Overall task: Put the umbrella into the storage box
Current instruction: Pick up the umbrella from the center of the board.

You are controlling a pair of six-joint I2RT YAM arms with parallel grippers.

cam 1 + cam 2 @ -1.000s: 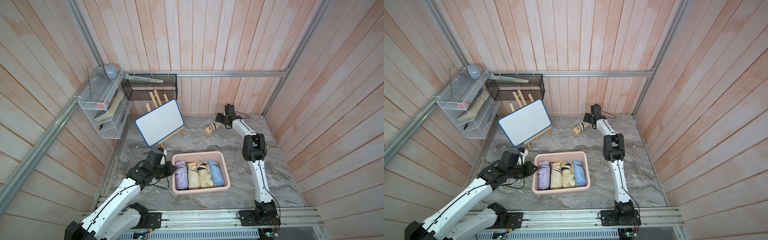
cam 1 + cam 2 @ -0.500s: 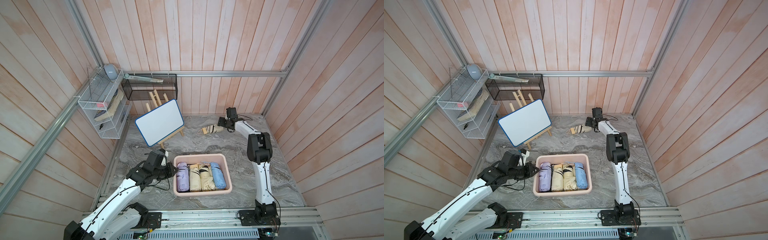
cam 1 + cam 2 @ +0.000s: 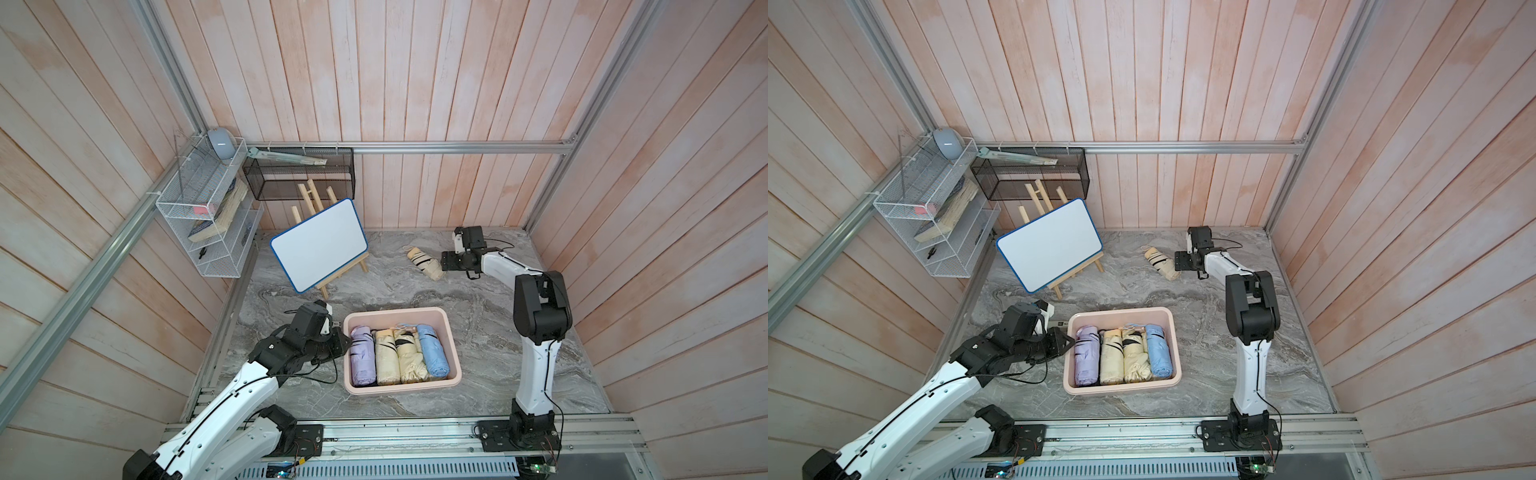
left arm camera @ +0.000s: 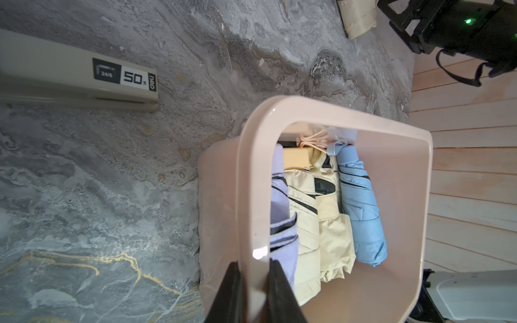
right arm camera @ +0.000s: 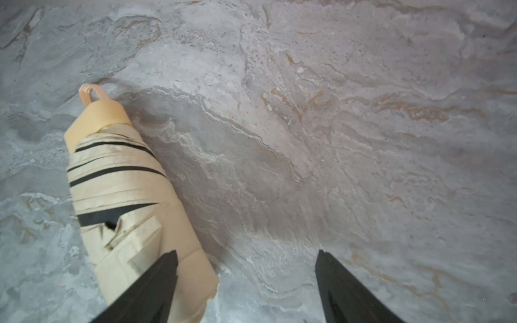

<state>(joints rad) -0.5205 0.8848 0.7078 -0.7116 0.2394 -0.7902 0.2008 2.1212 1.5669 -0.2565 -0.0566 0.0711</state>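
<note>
- Clamped shut, the left claw (image 4: 253, 270) pinches the rolled rim of the pale pink rectangular plastic storage box (image 4: 247, 181) on its left side.
- Four folded umbrellas (image 3: 399, 353), lilac, two cream and blue, lie side by side inside.
- Farther back, the cream black-striped folded umbrella (image 5: 126, 195) lies on the grey marbled table (image 5: 335, 139), outside the box.
- The right claw (image 5: 246, 251) stands wide open, empty, one finger at that umbrella's end.

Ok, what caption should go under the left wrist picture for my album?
Left claw pinches the rim of the pink storage box, four folded umbrellas packed inside.
</note>
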